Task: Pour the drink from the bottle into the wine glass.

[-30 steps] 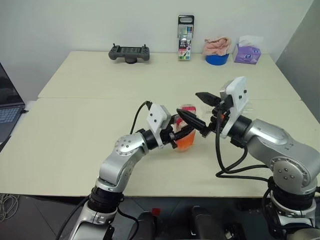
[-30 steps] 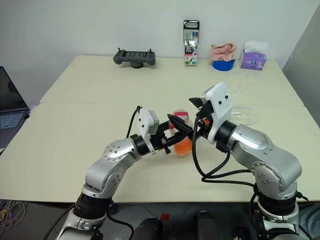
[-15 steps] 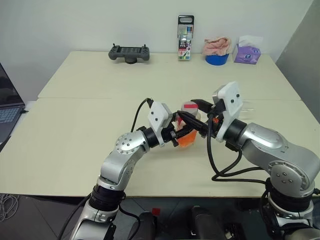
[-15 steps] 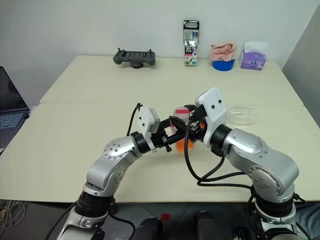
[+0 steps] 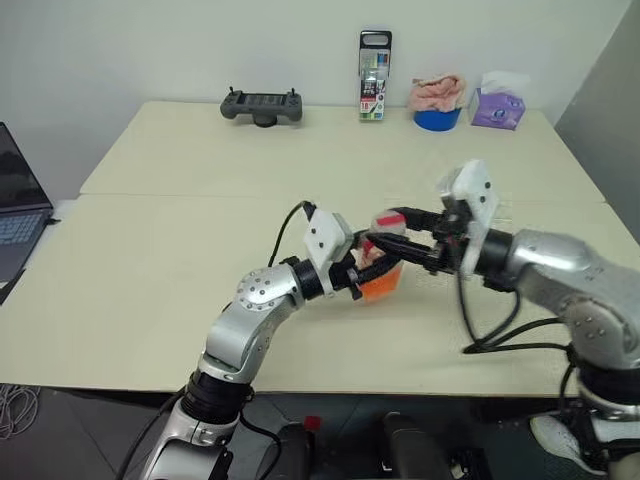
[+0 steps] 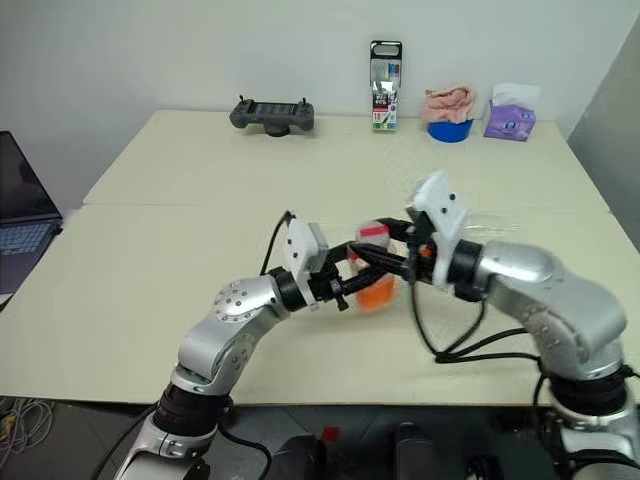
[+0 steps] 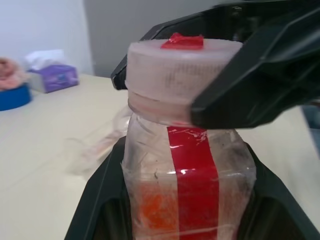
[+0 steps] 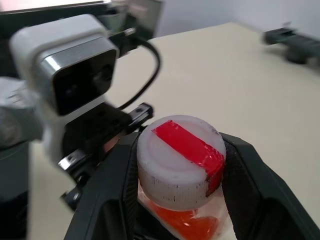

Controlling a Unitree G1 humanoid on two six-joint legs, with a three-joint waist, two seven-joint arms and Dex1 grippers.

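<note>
Bottle (image 5: 381, 268) mid-table, upright, held above tabletop between both arms. Left gripper (image 5: 368, 268) clamped tight on bottle body; orange drink (image 5: 379, 288) fills lower part. Right gripper (image 8: 181, 165) partly closed, fingers (image 8: 245, 170) hugging both sides of white cap (image 8: 180, 159). Red tape strip runs over cap top and down bottle front; no writing legible. Wine glass (image 6: 487, 227) lies just behind right arm. Marker pack (image 5: 374, 62) at far edge, print unreadable.
</note>
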